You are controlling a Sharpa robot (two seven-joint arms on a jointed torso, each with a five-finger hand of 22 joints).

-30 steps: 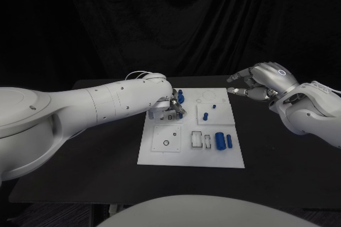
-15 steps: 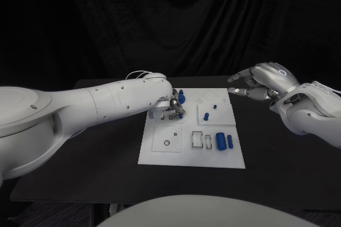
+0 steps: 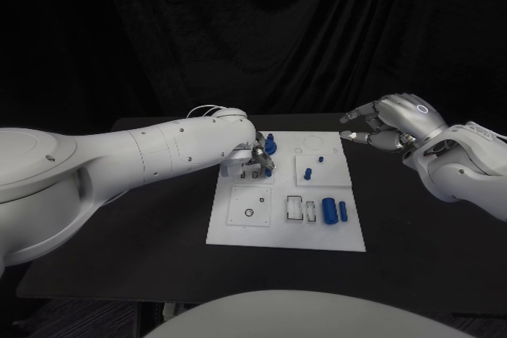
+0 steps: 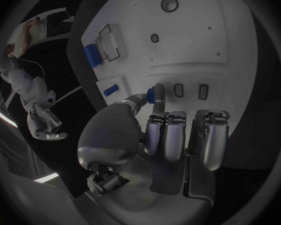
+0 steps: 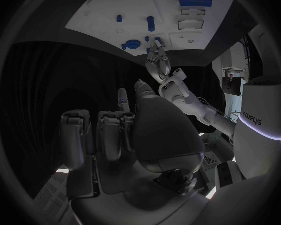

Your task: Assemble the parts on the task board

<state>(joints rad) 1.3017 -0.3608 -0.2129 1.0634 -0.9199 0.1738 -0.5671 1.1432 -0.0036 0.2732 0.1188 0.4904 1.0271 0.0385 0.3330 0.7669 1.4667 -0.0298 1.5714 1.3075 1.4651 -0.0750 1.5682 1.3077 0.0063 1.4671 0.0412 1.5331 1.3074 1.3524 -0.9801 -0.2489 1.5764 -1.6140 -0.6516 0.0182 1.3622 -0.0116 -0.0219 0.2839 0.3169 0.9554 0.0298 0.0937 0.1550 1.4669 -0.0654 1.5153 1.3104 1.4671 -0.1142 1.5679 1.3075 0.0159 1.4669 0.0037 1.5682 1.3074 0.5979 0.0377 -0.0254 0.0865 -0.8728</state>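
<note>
Task board mid-table; parts on board.

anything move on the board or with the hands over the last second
Nothing visibly changed. The left hand still pinches a small blue part at the far-left section of the white task board, and the right hand still hovers, fingers curled and empty, off the board's far-right corner. The other blue parts lie where they did.

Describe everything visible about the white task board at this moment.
The task board is a flat white rectangular plate lying on the black table, split into raised square panels with slots, rectangular recesses and round holes. Small blue parts lie or stand on it, mostly along its right and far side. The left hand works at its far-left panel, fingertips at a blue piece by the slots.
</note>
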